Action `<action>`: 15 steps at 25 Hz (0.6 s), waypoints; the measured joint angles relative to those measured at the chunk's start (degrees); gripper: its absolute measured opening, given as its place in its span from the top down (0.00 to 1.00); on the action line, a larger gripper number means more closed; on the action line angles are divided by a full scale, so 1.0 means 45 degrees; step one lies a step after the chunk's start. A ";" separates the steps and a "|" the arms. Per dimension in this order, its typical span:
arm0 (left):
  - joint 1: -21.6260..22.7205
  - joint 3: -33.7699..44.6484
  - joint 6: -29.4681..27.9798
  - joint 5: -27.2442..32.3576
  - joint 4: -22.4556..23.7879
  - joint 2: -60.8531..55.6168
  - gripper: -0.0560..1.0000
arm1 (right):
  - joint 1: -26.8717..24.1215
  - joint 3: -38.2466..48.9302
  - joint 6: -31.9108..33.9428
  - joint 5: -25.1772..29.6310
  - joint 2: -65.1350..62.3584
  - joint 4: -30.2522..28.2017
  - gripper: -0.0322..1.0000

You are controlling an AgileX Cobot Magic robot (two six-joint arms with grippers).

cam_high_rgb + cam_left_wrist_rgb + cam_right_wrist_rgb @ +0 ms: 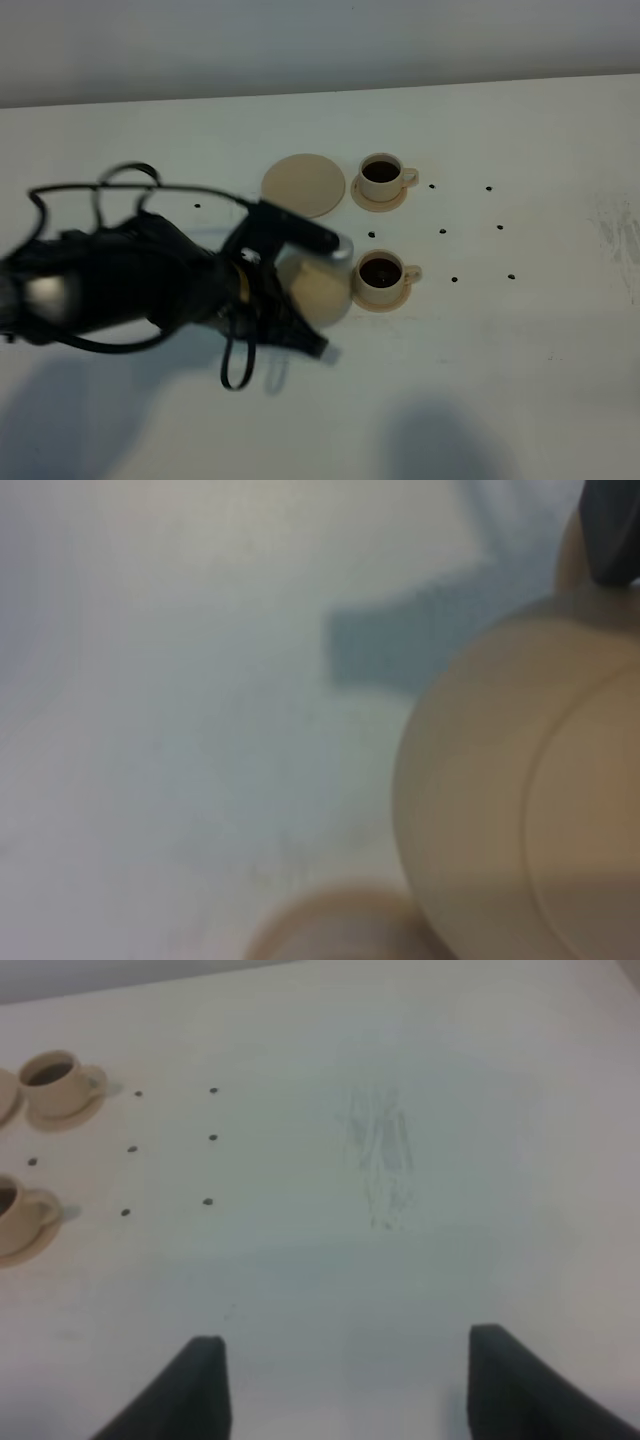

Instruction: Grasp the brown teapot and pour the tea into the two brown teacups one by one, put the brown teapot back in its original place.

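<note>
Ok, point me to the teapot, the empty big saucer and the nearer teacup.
brown teapot (pixel 318 290), exterior high view, on its round body beside the left arm.
large saucer (pixel 303 184), exterior high view, on its bare flat top.
nearer teacup (pixel 380 272), exterior high view, on the dark tea inside it.

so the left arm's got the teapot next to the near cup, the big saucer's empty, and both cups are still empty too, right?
Not quite: both cups already hold dark tea. The exterior high view shows it in the far cup and the near cup. The rest stands: the left end effector holds the teapot, and the big saucer is empty.
</note>
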 joint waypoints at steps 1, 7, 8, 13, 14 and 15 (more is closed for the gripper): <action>0.0171 -0.0161 0.0049 0.0077 0.0078 -0.0265 0.86 | 0.0000 0.0000 0.0000 0.0000 0.0000 0.0000 0.48; 0.1519 -0.1445 -0.0035 0.0687 0.0263 -0.0605 0.86 | 0.0000 0.0000 0.0000 0.0000 0.0000 0.0000 0.48; 0.1708 -0.1649 -0.0047 0.0817 0.0263 -0.0500 0.86 | 0.0000 0.0000 0.0000 0.0000 0.0000 0.0000 0.48; 0.2111 -0.3087 -0.0062 0.1479 0.0150 0.0644 0.86 | 0.0000 0.0000 0.0000 0.0000 0.0000 0.0000 0.48; 0.2124 -0.3397 -0.0062 0.1535 0.0127 0.0896 0.86 | 0.0000 0.0000 0.0000 0.0000 0.0000 0.0000 0.48; 0.2124 -0.3661 -0.0062 0.1567 0.0064 0.1203 0.86 | 0.0000 0.0000 0.0000 0.0000 0.0000 0.0000 0.48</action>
